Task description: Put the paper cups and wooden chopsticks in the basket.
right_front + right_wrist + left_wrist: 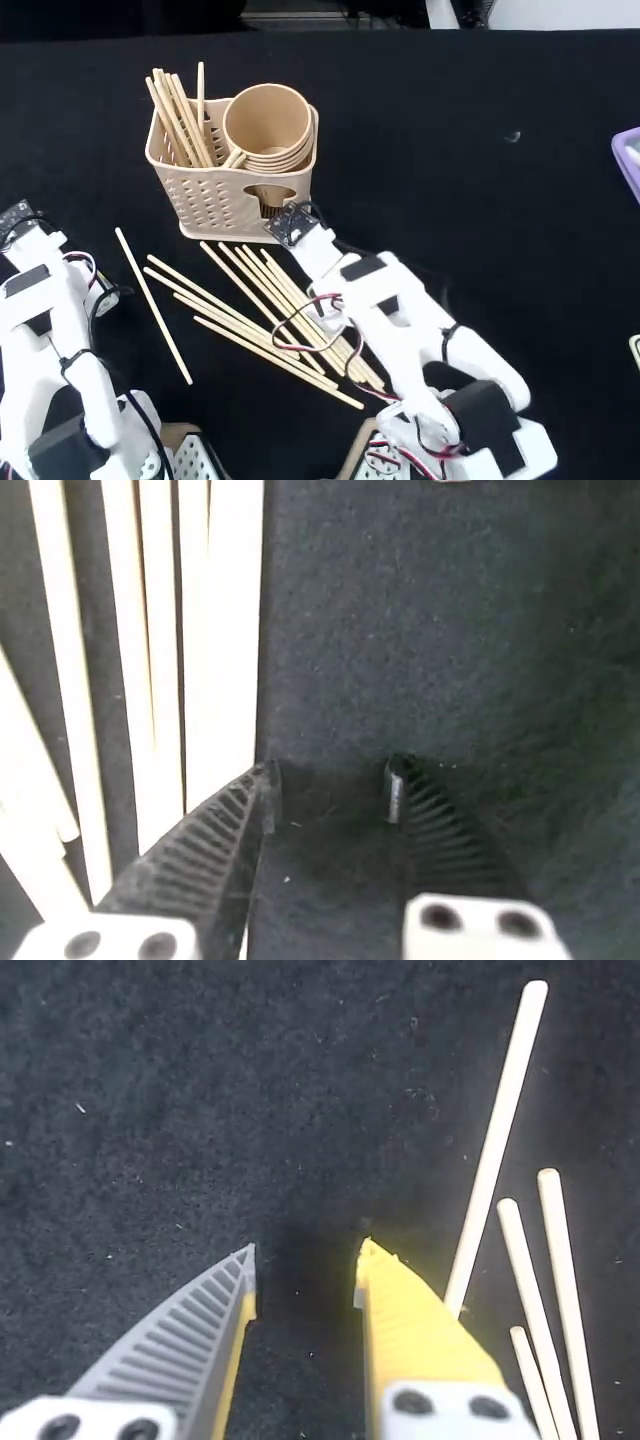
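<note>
The left claw is released, its 2 fingers, one grey and one yellow, spread over bare black table with nothing between them. Just beside the yellow finger lie the ends of 4 loose chopsticks; the longest one runs behind that finger, so its near part is hidden.

The right claw is also released and empty, its dark fingers apart above the table. Several loose chopsticks lie side by side next to one finger, cut off by the frame edge.

From the high view, both claws are hidden under their own arms. The loose chopsticks fan across the table between the 2 arms, partly covered by the right arm, and a single chopstick lies apart nearer the left arm. Behind them stands the basket, holding stacked paper cups, their count hard to make out, and upright chopsticks. A purple object is cut off at the table's edge.
</note>
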Action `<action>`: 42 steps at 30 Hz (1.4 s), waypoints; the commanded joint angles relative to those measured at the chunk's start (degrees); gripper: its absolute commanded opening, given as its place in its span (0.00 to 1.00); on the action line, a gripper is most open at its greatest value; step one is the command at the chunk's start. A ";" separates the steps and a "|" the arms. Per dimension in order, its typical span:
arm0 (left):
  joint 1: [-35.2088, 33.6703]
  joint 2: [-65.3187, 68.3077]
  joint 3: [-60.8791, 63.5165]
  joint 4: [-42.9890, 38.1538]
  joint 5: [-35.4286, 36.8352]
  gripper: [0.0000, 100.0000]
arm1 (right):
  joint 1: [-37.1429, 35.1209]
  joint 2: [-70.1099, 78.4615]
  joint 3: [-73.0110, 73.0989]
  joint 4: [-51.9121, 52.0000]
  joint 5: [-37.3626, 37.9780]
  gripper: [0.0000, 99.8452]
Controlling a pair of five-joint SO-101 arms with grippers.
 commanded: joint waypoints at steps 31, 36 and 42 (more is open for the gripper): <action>-0.48 -1.41 -0.31 -0.44 0.53 0.17 | -2.37 -15.34 3.91 3.43 -0.62 0.17; -0.48 -1.41 -0.31 -0.44 0.53 0.17 | -4.22 -18.42 6.73 3.16 -0.62 0.17; -0.48 -1.41 -0.31 -0.44 0.53 0.17 | -7.91 -18.51 8.04 2.46 -0.70 0.17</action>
